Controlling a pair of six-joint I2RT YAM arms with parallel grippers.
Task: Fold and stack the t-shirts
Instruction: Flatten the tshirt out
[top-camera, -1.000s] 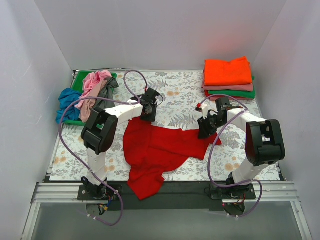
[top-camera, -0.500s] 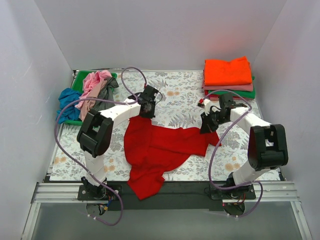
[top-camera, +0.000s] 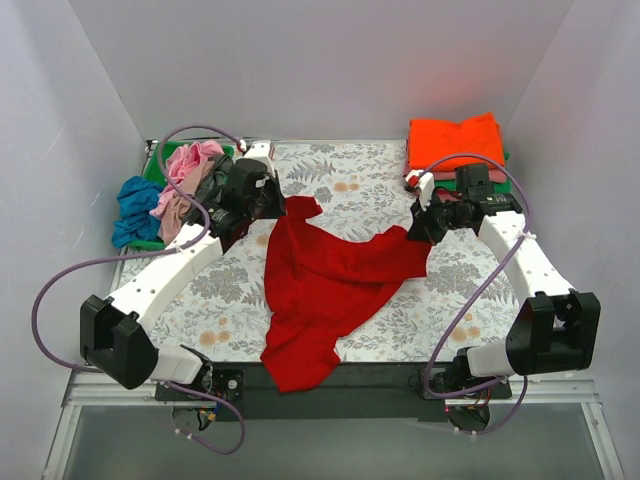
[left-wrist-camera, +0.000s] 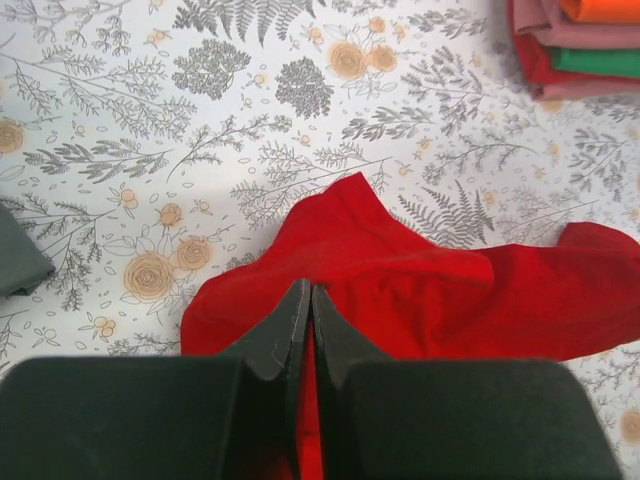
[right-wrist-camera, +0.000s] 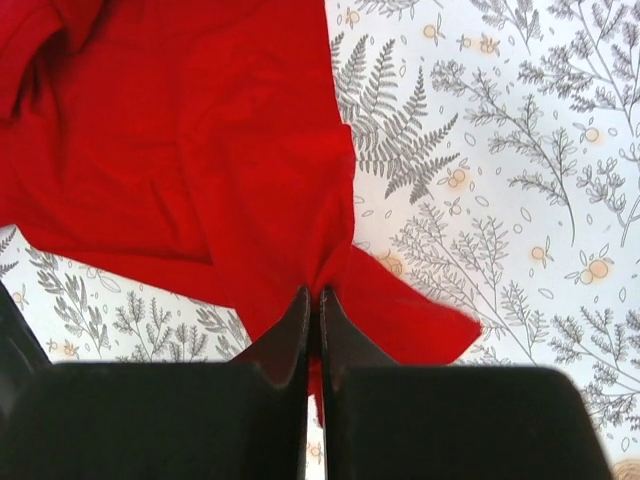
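Item: red shirt (top-camera: 330, 285), crumpled on the tablecloth (top-camera: 370, 180), hem over the near edge, upper corners pinched by left gripper (left-wrist-camera: 305, 292) and right gripper (right-wrist-camera: 312, 296), both clenched on thin folds; I judge a hard spread could tug either corner free.

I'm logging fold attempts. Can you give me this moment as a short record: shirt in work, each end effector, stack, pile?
shirt in work: red shirt, crumpled on the tablecloth, its near end over the front edge
left end effector: shut on the red shirt's edge
right end effector: shut on the red shirt's edge
stack: folded, far right corner, orange on top
pile: unfolded, far left; pink, grey and blue show
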